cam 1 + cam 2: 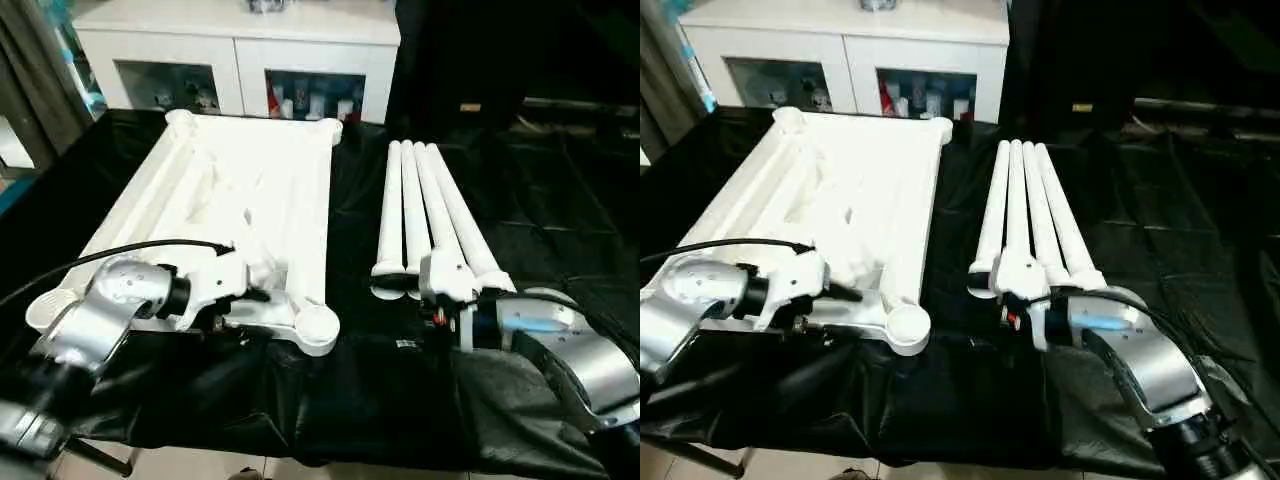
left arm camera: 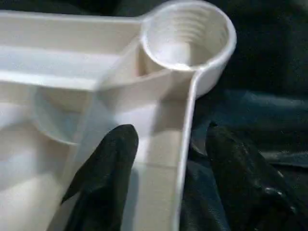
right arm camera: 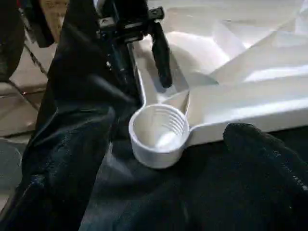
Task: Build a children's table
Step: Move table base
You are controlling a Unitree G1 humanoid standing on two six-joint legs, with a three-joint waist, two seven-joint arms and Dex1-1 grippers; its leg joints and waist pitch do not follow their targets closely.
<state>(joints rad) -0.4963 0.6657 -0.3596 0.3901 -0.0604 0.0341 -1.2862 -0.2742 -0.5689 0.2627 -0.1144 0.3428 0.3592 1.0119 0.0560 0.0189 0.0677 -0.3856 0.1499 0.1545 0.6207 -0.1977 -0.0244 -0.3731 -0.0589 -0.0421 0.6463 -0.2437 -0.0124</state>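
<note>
Left end effector (image 2: 163,163) astride tabletop (image 2: 57,86) rim (perhaps touching)

Open black worktop (image 1: 355,300) lane separates table top (image 1: 290,190) from four legs (image 1: 425,205); cabinet (image 1: 240,45) blocks beyond.

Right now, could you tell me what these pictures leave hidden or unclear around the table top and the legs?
- Left gripper: its fingers straddle the table top's near rim; whether they press it is hidden by the rim itself.
- Near ends of the four legs: partly covered by the right gripper's white housing in the eye views.
- Right gripper's fingers: dark against the black cloth; outline unclear.
- Cabinet contents: too small to name.
</note>
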